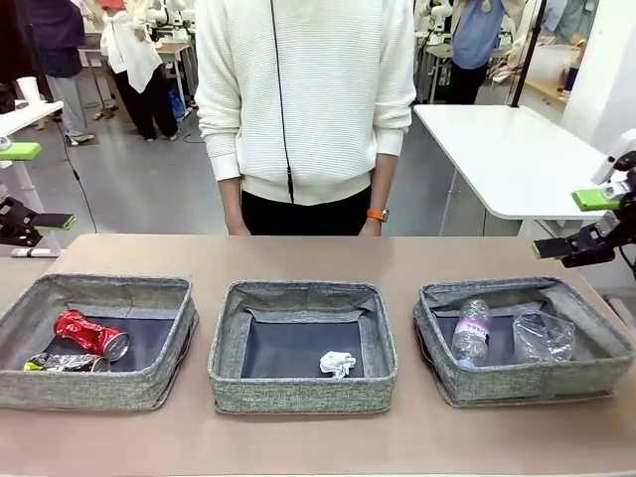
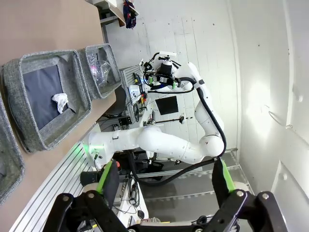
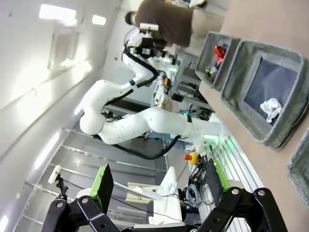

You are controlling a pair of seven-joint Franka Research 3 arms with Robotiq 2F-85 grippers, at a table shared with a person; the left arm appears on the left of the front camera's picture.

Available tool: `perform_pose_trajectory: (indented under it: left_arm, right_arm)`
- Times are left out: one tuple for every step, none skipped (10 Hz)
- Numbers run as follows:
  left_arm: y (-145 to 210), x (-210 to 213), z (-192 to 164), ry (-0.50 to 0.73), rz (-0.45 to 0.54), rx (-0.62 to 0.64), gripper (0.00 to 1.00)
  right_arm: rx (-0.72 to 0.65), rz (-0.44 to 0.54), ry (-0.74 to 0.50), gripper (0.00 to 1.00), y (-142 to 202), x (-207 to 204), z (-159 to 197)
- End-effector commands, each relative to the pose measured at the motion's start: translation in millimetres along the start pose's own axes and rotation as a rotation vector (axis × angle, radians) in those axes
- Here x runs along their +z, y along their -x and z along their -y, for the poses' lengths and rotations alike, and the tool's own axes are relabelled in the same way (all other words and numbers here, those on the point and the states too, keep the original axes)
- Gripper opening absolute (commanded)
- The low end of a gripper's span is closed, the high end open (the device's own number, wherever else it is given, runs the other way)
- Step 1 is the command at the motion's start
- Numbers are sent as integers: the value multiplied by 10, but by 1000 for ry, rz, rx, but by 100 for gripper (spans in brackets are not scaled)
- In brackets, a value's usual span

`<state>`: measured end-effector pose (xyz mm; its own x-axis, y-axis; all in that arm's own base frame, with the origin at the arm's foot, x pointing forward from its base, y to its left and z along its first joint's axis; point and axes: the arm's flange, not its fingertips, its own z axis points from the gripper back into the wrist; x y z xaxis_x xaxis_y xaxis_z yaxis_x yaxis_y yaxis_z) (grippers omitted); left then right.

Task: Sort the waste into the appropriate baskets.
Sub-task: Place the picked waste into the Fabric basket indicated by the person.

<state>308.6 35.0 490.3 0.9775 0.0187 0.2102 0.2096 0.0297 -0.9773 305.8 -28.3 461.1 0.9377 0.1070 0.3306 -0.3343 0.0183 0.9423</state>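
Three grey bins sit in a row on the desk [image 1: 298,253], with a person [image 1: 304,99] in a white sweater standing at the far side. The left bin [image 1: 40,383] has the red can [image 1: 89,334] and, just in front of it, the dark can [image 1: 66,363]. The middle bin [image 1: 298,393] holds only the paper ball [image 1: 337,364], near its front right corner. The right bin [image 1: 527,383] has the bottle [image 1: 472,331] and the plastic cup [image 1: 543,336] side by side.

Both arms are pulled back to the edges — the left pincer [image 1: 28,189] hangs off to the left, jaws wide apart, holding nothing. Same for the right pincer [image 1: 581,221], up beside the right bin — spread wide and empty.
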Motion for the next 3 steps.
perform_pose_trajectory:
  left_arm:
    - [34, 10, 31, 6, -3, 3, 100]
    - [34, 10, 31, 6, -3, 3, 100]
    - [34, 10, 31, 6, -3, 3, 100]
  right_arm:
    - [21, 16, -8, 100, -33, -5, -31]
    - [21, 16, -8, 100, -33, -5, -31]
    - [21, 16, -8, 100, -33, -5, -31]
